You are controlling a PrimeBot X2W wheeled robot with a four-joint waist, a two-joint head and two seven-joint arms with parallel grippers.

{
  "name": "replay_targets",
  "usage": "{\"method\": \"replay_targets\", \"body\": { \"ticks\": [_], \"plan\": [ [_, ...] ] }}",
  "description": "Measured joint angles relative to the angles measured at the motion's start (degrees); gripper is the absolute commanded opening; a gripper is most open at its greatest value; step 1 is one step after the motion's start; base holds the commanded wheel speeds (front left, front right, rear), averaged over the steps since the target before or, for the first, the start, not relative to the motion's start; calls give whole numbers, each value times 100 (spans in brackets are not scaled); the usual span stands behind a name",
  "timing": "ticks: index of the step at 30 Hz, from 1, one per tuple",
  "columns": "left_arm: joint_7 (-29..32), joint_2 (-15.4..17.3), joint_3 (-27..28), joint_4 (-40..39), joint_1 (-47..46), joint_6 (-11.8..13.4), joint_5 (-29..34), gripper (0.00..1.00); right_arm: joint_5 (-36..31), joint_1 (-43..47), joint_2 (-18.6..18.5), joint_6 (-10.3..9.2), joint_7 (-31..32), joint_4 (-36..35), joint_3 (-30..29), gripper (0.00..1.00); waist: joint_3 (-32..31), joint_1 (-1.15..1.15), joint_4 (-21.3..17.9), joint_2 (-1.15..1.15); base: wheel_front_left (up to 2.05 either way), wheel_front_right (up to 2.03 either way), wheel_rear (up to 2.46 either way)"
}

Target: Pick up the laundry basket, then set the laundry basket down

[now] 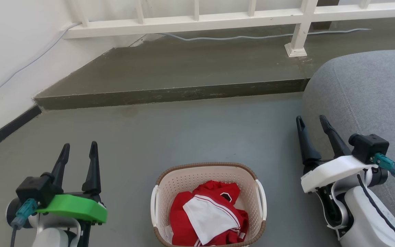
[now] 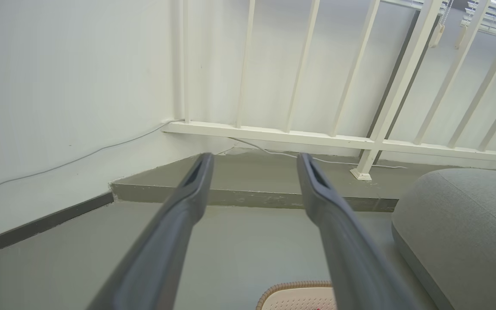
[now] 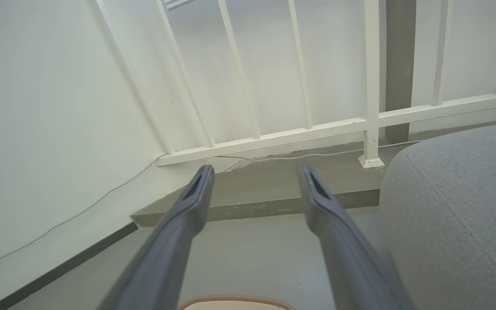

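The laundry basket (image 1: 202,166) sits on the floor right in front of me, between my two arms, with red and white clothes (image 1: 208,211) heaped inside it. My left gripper (image 1: 80,145) is to the left of the basket and my right gripper (image 1: 311,118) to its right. Both have their fingers spread with nothing between them, both are clear of the basket, and both point away from me past its far rim. In each wrist view the far rim shows low at the bottom edge, so the basket lies below and behind my fingertips rather than ahead of them.

The basket's white handles are what the pick-up turns on. The left handle (image 1: 154,205) faces my left gripper and the right handle (image 1: 263,202) faces my right one, so I judge this to be a two-arm lift, with each arm taking the handle on its own side. Neither arm looks clearly nearer. My right fingertips reach further beyond the far rim than my left ones, so that arm probably has more drawing back to do. The near end of the basket is cut off in the head view, but I can see that its long axis runs left to right. To the right of the basket, just past my right gripper, a grey cushion (image 1: 365,92) crowds that side.
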Motion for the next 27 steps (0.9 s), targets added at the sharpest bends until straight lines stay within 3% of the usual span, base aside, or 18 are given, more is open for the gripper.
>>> {"method": "replay_targets", "body": {
  "ticks": [7, 27],
  "plan": [
    [-99, -21, -2, -74, -125, 0, 498, 100, -438, -64, -19, -47, -107, 3, 104, 100, 0, 0, 0, 0, 0, 0, 0],
    [-100, -147, 116, -66, -126, -34, 547, 100, -522, -70, 68, -38, -132, 114, -8, 100, 4, 0, 2, 0, 0, 0, 0]
  ]
}}
